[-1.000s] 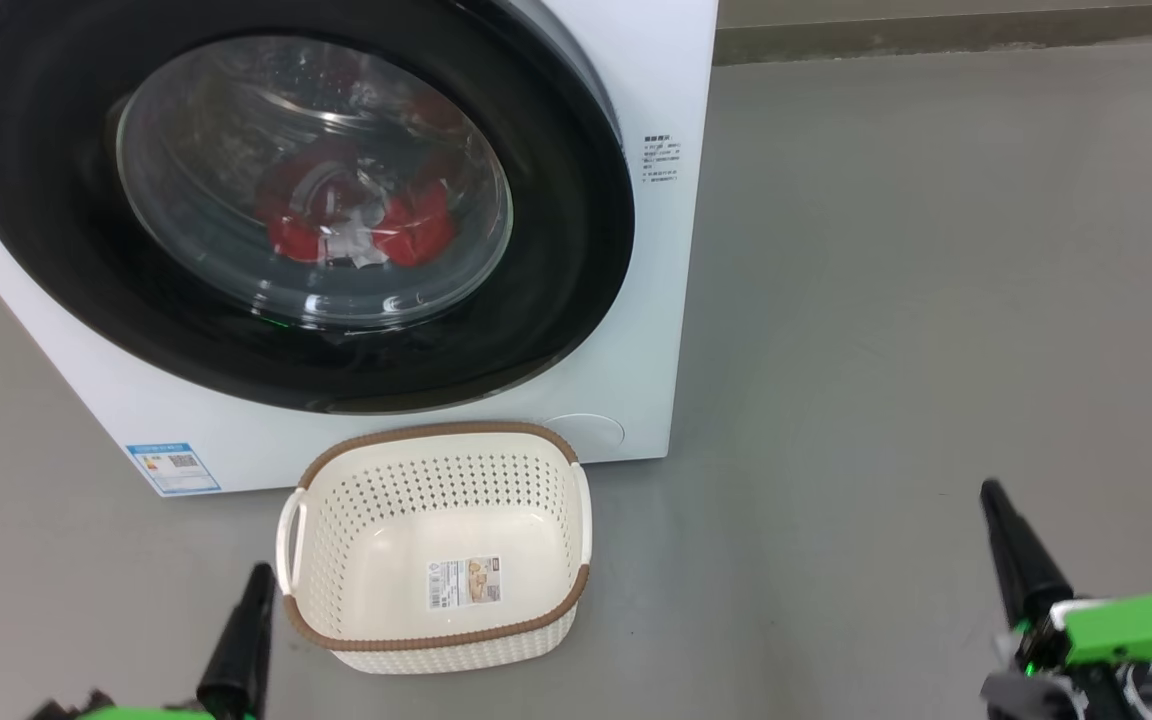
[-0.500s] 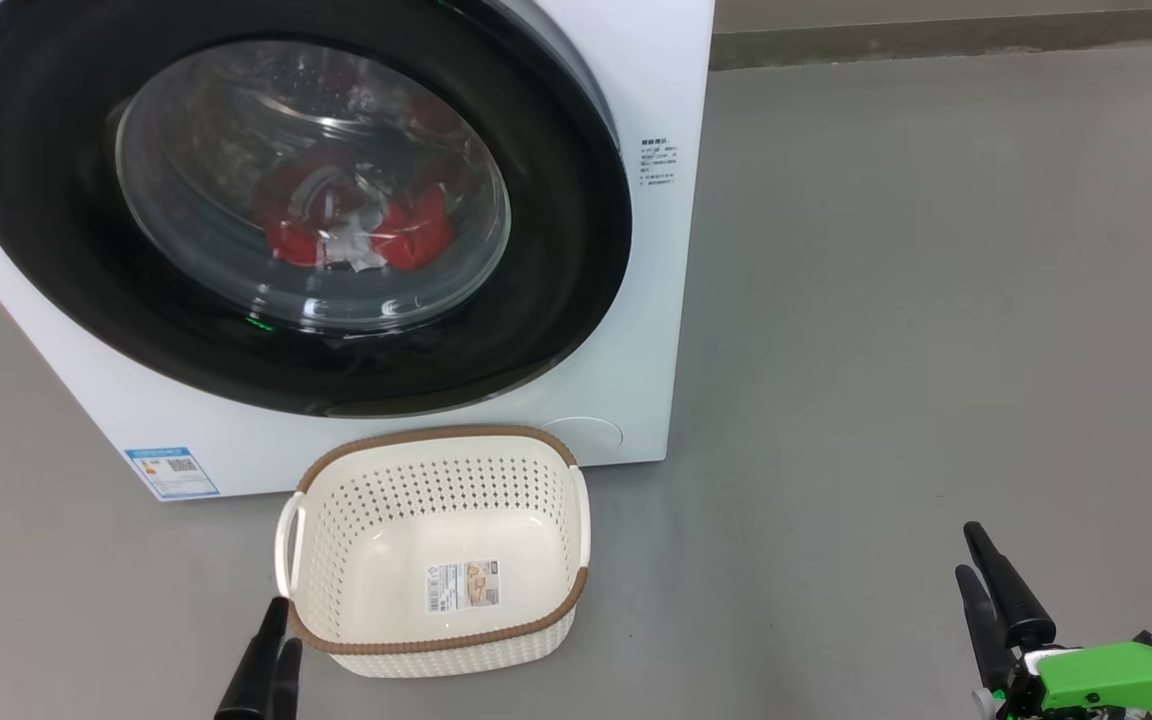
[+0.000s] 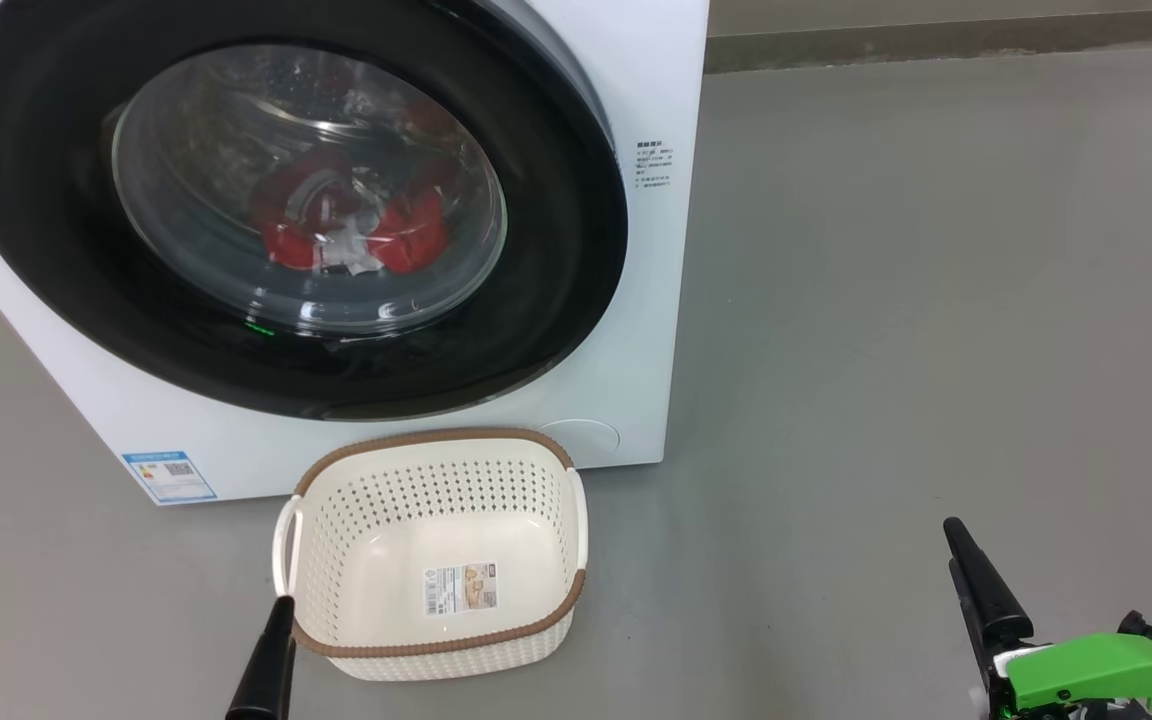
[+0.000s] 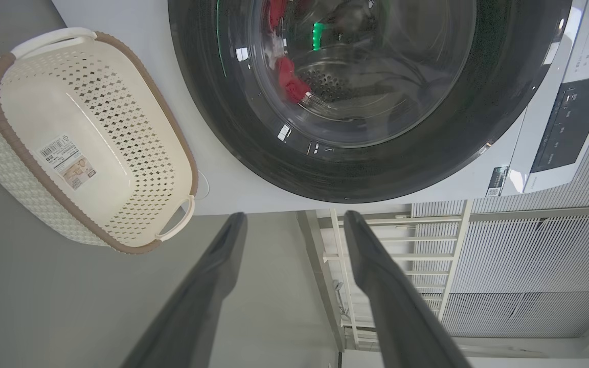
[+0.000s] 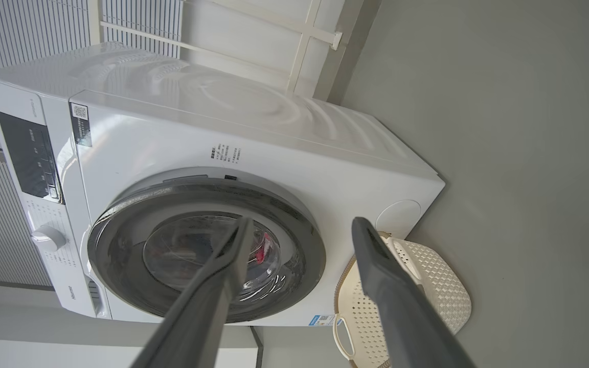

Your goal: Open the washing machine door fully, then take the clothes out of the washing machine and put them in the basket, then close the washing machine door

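Observation:
The washing machine [image 3: 661,300] stands at the upper left of the head view. Its washing machine door [image 3: 556,250] stands slightly ajar. Red clothes [image 3: 406,235] show through the glass bowl. The cream basket [image 3: 436,440] sits empty on the floor just in front of the machine. My left gripper [image 3: 276,625] hovers beside the basket's near-left corner, and in the left wrist view its fingers [image 4: 294,220] stand apart, empty, pointing at the door [image 4: 223,128]. Far right, my right gripper [image 3: 961,550] is low over the floor, open and empty [image 5: 302,225].
Bare grey floor [image 3: 936,300] stretches to the right of the machine. A dark skirting strip [image 3: 936,35] runs along the far wall. The machine's control panel [image 5: 28,153] and knob sit above the door. A white rail frame [image 4: 402,240] stands beside the machine.
In the head view both grippers have sunk lower. The left one has shifted right, toward the basket's corner. The whole picture has drifted slightly; machine and basket have stayed put.

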Robot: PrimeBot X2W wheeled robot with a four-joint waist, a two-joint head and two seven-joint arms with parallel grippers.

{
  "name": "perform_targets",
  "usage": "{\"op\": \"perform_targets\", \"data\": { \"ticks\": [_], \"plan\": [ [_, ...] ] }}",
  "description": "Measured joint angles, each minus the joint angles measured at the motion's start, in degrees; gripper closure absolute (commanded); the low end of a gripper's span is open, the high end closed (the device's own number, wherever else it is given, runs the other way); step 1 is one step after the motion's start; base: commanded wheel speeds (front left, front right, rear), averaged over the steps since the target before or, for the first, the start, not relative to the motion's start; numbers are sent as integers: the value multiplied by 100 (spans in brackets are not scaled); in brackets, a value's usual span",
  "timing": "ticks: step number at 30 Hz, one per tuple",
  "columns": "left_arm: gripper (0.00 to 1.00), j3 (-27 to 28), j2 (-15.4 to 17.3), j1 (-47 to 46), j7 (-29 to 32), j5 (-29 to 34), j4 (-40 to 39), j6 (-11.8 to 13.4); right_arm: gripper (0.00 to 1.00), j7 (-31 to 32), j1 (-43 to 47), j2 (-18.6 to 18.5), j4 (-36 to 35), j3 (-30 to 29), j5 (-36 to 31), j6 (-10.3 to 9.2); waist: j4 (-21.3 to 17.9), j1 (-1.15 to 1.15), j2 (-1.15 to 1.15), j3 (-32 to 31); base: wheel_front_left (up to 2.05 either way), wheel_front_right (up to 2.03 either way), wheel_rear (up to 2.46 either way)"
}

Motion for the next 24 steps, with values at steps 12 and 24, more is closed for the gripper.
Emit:
{"op": "perform_targets", "data": {
  "ticks": [12, 24],
  "plan": [
    [0, 42, 3, 1, -186, 1260, -199, 0, 0, -183, -21, -2, -197, 63, -1068, 0, -24, 0, 0, 2, 0, 0, 0],
    [0, -48, 11, 20, -372, 2229, -475, 146, 0, -389, -24, -38, -319, 296, -2000, 0, -59, 0, 0, -15, 0, 0, 0]
  ]
}}
